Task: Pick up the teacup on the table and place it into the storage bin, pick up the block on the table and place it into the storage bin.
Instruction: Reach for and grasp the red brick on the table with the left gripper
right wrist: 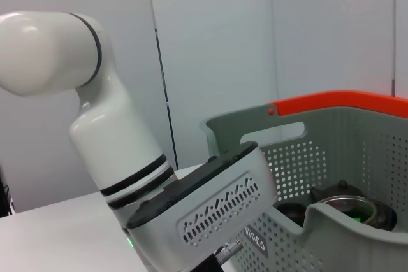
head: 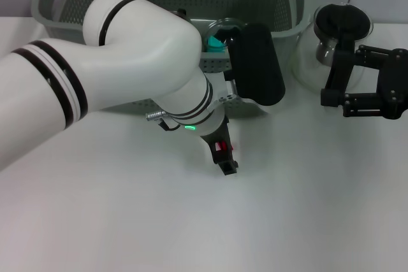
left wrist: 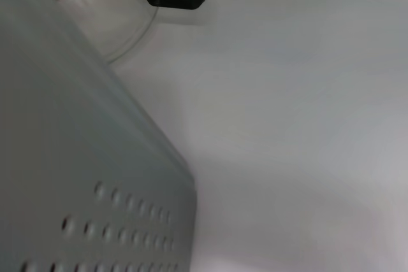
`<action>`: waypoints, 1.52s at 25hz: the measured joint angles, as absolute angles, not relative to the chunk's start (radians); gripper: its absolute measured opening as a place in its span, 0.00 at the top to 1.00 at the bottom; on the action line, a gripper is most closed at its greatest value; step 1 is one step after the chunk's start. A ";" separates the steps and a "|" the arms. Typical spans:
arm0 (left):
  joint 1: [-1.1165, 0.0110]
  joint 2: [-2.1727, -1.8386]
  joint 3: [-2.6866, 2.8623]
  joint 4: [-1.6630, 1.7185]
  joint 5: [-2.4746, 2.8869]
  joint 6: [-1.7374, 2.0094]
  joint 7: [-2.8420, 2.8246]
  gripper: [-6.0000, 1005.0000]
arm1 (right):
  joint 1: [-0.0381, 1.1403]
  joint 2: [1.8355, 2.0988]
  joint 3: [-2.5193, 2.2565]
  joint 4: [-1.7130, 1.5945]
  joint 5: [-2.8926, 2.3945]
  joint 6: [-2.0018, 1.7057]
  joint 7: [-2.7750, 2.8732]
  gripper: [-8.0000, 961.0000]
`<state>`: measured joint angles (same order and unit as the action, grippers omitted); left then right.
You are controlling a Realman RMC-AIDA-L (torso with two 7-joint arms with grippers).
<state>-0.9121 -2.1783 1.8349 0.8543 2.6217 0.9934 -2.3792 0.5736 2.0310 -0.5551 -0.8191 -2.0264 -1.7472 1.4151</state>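
Two arms are in view, and I place everything against the storage bin [head: 280,11], the perforated grey-green basket with orange clips at the far side of the white surface [head: 115,221].

- Left arm: it reaches across in front of the bin's near wall. The left pincer [head: 224,157] points down at the surface just in front of that wall. I cannot tell from my screens whether it is spread or pressed together.
- Red piece [head: 222,148]: a small red spot shows at the pincer tip. This is the block, not part of the pincer itself.
- Bin contents: a rounded glass vessel [head: 226,28] with something teal [head: 215,44] beside it lies inside the bin, close to the near wall. From the right wrist view a glass rim [right wrist: 349,203] and a dark lidded shape [right wrist: 335,189] sit low inside the bin [right wrist: 299,157]. I cannot say which of them is the teacup.
- Glass pot [head: 319,49]: it stands on the surface just beside the bin, on the robot's right, with its black handle facing away from the bin.
- Right pincer [head: 349,81]: it sits beyond the pot from the bin and looks spread, holding nothing.
- Left wrist view: the bin's perforated wall [left wrist: 127,221] fills one side, with bare surface [left wrist: 306,125] next to it (the pot's glass [left wrist: 121,23] shows past the bin's corner).
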 joint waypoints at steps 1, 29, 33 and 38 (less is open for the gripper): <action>-0.912 -2.178 1.831 0.853 2.623 0.992 -2.379 0.06 | 0.574 2.031 -0.555 -0.819 -2.026 -1.747 1.415 0.03; -0.914 -2.178 1.836 0.850 2.609 1.023 -2.380 0.06 | 0.574 2.031 -0.561 -0.819 -2.026 -1.747 1.414 0.03; -0.911 -2.178 1.844 0.880 2.591 1.063 -2.370 0.06 | 0.572 2.031 -0.559 -0.819 -2.026 -1.748 1.413 0.03; -0.910 -2.178 1.853 0.901 2.577 1.095 -2.368 0.06 | 0.570 2.031 -0.556 -0.819 -2.026 -1.749 1.413 0.03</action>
<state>-0.9096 -2.1783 1.8534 0.9010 2.5768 1.0949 -2.3678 0.5695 2.0310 -0.5557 -0.8191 -2.0264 -1.7488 1.4128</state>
